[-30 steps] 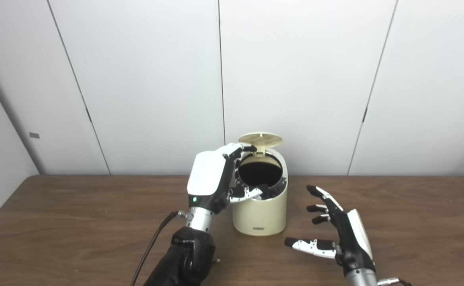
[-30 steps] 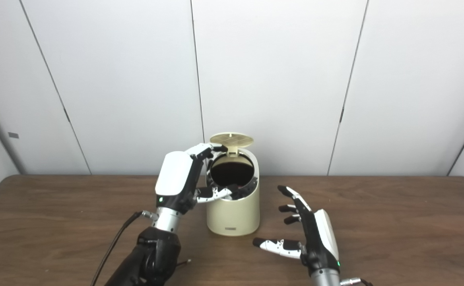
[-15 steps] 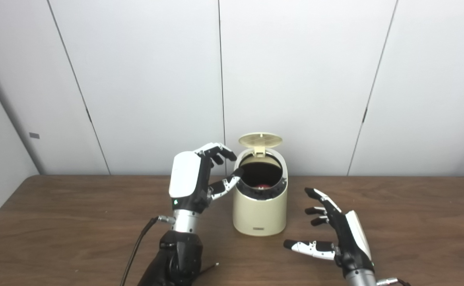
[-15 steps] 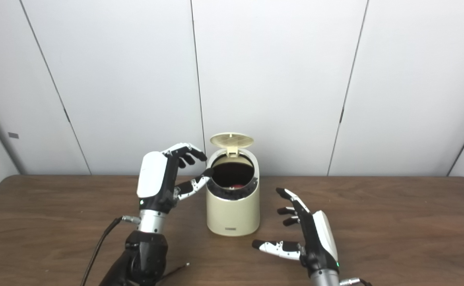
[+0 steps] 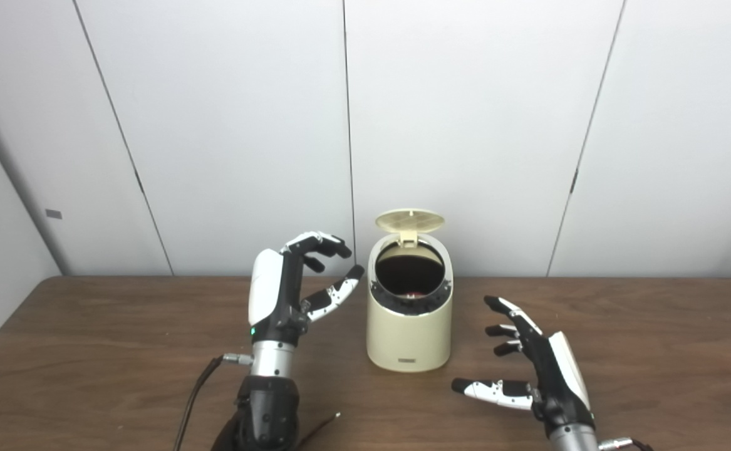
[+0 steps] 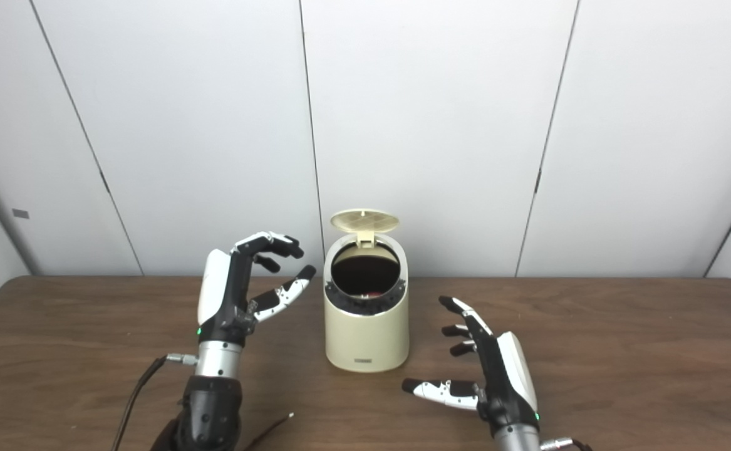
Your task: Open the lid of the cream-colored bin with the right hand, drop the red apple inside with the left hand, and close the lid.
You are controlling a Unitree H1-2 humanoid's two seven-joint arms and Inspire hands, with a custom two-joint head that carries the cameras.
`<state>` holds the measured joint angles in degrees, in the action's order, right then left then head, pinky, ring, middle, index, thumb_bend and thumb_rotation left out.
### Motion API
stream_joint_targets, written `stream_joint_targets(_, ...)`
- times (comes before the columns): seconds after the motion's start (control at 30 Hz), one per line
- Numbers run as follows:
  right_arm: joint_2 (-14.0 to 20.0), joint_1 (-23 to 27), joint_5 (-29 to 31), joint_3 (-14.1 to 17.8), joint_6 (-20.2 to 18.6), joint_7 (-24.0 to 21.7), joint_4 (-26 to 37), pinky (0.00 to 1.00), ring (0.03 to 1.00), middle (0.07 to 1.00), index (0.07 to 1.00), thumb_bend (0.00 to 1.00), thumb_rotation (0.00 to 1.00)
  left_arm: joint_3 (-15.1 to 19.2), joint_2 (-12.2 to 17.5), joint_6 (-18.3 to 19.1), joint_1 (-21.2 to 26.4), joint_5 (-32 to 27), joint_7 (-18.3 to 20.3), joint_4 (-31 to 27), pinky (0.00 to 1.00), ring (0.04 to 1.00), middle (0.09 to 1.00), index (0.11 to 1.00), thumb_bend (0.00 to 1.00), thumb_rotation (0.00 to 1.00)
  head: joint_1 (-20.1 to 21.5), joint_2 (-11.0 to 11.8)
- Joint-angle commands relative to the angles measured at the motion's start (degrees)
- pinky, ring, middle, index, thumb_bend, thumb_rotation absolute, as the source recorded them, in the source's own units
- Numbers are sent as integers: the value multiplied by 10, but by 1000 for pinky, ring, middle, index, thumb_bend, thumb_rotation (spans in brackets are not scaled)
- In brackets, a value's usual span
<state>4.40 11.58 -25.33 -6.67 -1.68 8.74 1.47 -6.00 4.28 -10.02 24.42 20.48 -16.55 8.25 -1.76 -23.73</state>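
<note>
Left eye view: cream-colored bin (image 5: pixel 409 332) on the table (image 5: pixel 89 351), its lid (image 5: pixel 409 220) hinged upright at the back. Left hand (image 5: pixel 284 294) beside it and right hand (image 5: pixel 540 369) near its base are both spread and empty. Red apple (image 5: pixel 412 292) shows only as a sliver inside; the rest is hidden. The lid looks light and stiff, best pushed at its raised edge.

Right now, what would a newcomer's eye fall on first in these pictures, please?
The cream-colored bin at the table's middle, its lid flipped up and a sliver of the red apple inside. Then the two open hands flanking it: the left hand raised beside it, the right hand low near the table.
</note>
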Motion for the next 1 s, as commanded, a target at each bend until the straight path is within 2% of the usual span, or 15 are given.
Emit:
stream_joint_targets(0.0,3,13,3,4,20,3,15,589,728,859,828,757,121,11,10,-7,0,-56,40,-34,517,653,697,498,511,59,-1,-1)
stream_joint_targets(0.03,3,13,4,5,19,2,15,586,726,859,827,757,111,17,13,-4,-8,-75,55,-42,529,669,713,499,512,61,-2,-2)
stream_joint_targets(0.07,3,12,6,6,19,2,16,581,722,859,827,755,107,22,16,-3,-16,-89,66,-47,549,691,732,606,610,66,-2,-2)
stream_joint_targets(0.1,4,12,7,7,18,2,17,577,720,860,826,754,100,28,19,-5,-23,-103,76,-50,561,705,745,666,661,71,-2,-1)
stream_joint_targets(0.17,4,11,9,8,17,1,18,572,718,858,822,755,84,36,24,-15,-33,-122,93,-49,590,725,767,733,706,94,-2,-2)
stream_joint_targets(0.33,6,11,13,11,30,4,15,576,714,851,816,756,85,56,35,-50,-62,-171,126,-13,647,735,772,770,756,141,-2,-2)
stream_joint_targets(0.43,8,13,17,13,42,7,14,578,710,843,813,744,145,61,33,-59,-74,-170,129,0,661,733,774,787,767,170,-5,-5)
stream_joint_targets(0.47,9,14,19,13,48,8,13,588,715,840,813,734,186,63,30,-62,-78,-169,128,6,659,731,776,790,769,169,-5,-5)
stream_joint_targets(0.6,17,33,20,11,61,0,13,619,740,836,822,709,239,65,24,-68,-95,-172,130,20,647,724,777,795,770,148,-5,-10)
stream_joint_targets(0.8,51,100,-17,-7,34,-43,36,646,778,834,841,747,265,65,22,-59,-116,-169,137,31,647,738,783,807,749,123,-3,-11)
stream_joint_targets(0.97,76,165,-31,-14,-6,-96,55,690,796,833,847,751,309,67,22,-52,-128,-170,147,32,637,736,794,816,722,35,-1,-11)
